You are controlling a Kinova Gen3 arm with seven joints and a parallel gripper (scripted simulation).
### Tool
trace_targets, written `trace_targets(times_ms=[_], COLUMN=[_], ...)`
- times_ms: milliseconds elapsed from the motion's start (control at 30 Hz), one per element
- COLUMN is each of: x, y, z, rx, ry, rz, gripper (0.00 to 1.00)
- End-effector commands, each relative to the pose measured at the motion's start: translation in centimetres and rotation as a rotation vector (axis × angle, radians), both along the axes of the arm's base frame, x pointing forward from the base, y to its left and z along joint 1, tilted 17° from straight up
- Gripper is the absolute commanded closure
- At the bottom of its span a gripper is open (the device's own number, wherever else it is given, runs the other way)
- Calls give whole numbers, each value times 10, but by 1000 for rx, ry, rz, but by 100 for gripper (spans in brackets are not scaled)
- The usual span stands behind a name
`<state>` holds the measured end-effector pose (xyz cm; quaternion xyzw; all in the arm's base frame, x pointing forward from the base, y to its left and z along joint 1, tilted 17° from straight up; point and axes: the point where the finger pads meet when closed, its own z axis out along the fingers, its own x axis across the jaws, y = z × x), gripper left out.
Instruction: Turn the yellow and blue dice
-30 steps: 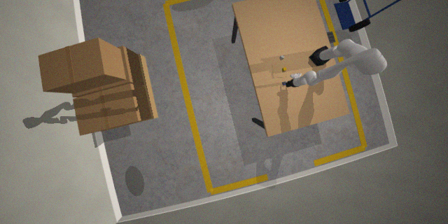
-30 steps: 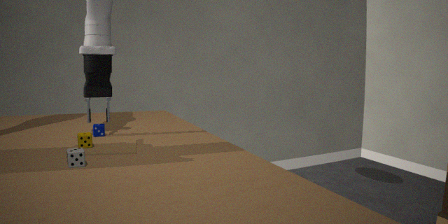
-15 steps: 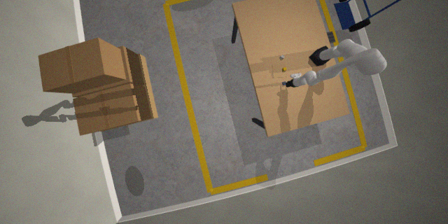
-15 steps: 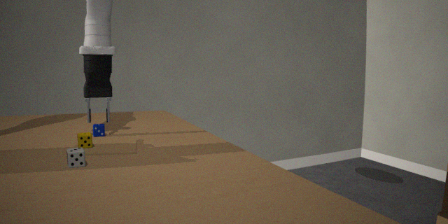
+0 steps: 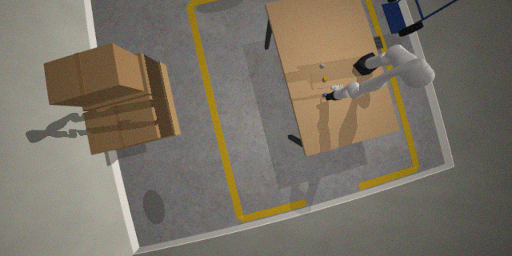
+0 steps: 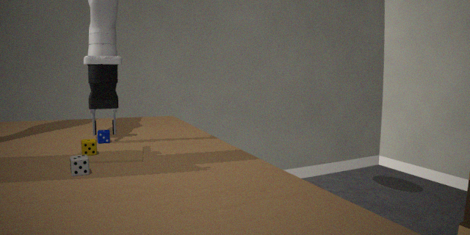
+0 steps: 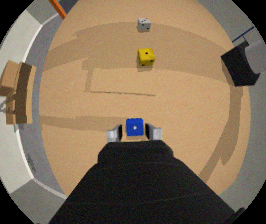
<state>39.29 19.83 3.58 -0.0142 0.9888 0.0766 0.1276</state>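
Note:
Three dice lie in a row on the tan table [image 5: 320, 16] [image 6: 220, 198] [image 7: 190, 36]. The blue die [image 6: 103, 136] [image 7: 134, 125] sits between the fingers of my gripper [image 6: 103, 132] [image 7: 134, 133] [image 5: 326, 96]. The gripper points straight down and is open, with one finger on each side of the die's upper part. In the wrist view the die's top seems to show a single pip. The yellow die [image 6: 89, 147] [image 7: 145, 55] [image 5: 325, 79] lies flat beyond it. The white die [image 6: 80, 165] [image 7: 144, 24] [image 5: 322, 65] lies flat further along. I cannot tell the mat from the table top.
The arm's black base [image 5: 365, 64] [image 7: 240, 66] stands on the table's edge beside the dice. Stacked cardboard boxes [image 5: 108, 96] and a blue hand truck [image 5: 394, 16] stand on the floor, away from the table. The table's edge runs close on the right in the exterior view.

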Motion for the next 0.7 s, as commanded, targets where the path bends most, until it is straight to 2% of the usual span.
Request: trace_targets(times_ms=[0, 167, 667], x=[1, 2, 3], y=[-3, -2, -2], z=[-9, -16, -18], rx=[-6, -6, -6], ry=[8, 8, 8], rz=[-7, -6, -7], gripper=[13, 13, 13])
